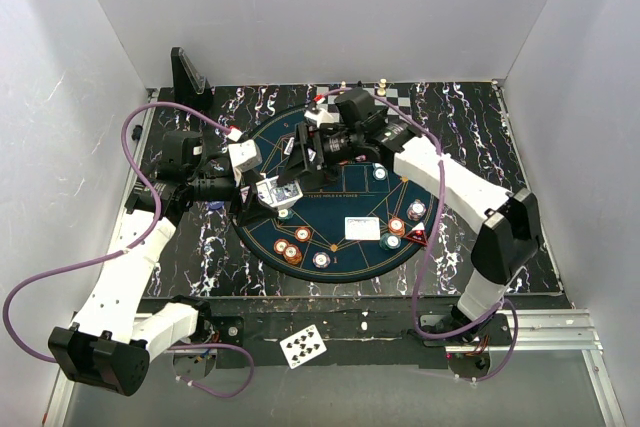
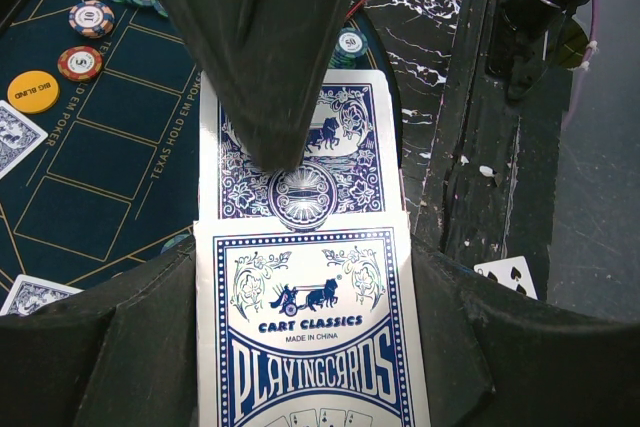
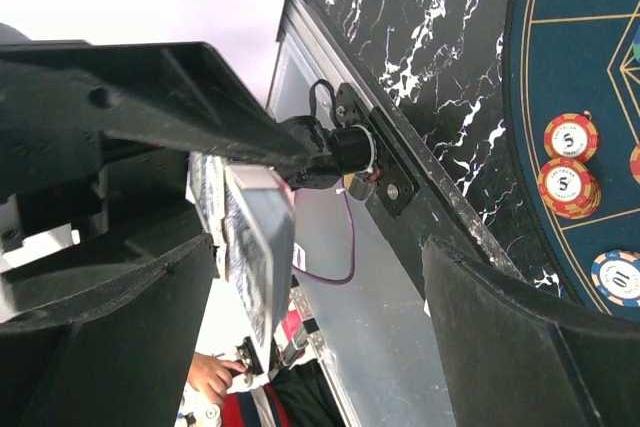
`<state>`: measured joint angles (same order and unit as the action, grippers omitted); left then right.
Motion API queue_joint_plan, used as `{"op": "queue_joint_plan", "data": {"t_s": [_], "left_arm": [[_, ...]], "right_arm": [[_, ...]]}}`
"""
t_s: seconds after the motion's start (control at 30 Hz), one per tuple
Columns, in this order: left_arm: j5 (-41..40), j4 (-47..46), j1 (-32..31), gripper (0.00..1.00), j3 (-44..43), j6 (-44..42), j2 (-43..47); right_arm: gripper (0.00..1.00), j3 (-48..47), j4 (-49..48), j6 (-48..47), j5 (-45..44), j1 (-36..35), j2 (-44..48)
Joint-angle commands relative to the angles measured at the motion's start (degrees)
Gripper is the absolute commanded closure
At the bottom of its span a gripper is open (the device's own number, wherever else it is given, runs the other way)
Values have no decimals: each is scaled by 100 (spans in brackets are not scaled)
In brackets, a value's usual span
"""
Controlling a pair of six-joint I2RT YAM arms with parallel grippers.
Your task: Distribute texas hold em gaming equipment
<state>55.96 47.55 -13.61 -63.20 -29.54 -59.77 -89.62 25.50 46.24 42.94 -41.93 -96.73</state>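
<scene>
Gripping the card box point(image 2: 310, 337), the left hand point(image 2: 300, 197) pinches it.

card box point(image 2: 312, 337) reads "cart classics made in china playing cards"; mat point(image 2: 95, 162) "texas hold em poker"; yellow disc point(image 2: 32, 91) "big blind".

Between the black fingers of the left gripper point(image 2: 300, 277) sits a white card box point(image 2: 315, 332) printed in blue with a chariot picture and lettering; just ahead of it lies a playing card point(image 2: 340, 142) with a blue scrollwork back. Left of it spreads a round dark-blue mat point(image 2: 90, 167) with gold lines, carrying a plain yellow disc point(image 2: 32, 92) and orange-and-white striped chips point(image 2: 80, 63). To the right runs black table marble point(image 2: 430, 37) veined white.
</scene>
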Motion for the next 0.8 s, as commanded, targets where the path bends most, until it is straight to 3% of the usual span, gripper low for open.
{"op": "queue_joint_plan", "data": {"t_s": [0.0,0.13,0.33,0.5,0.77], "left_arm": [[178,-149,25,100,-149,36,44],[169,-184,33,100,-140,45,62],[160,-246,33,100,-122,80,70],[160,-264,25,100,-131,106,88],[178,-308,25,100,-131,141,97]], "right_arm": [[9,-433,193,-150,-14,-184,-179],[8,-346,26,-36,57,-210,-206],[30,-144,-36,43,153,-193,-162],[40,260,-246,166,232,-35,101],[45,657,-431,315,268,168,462]]}}
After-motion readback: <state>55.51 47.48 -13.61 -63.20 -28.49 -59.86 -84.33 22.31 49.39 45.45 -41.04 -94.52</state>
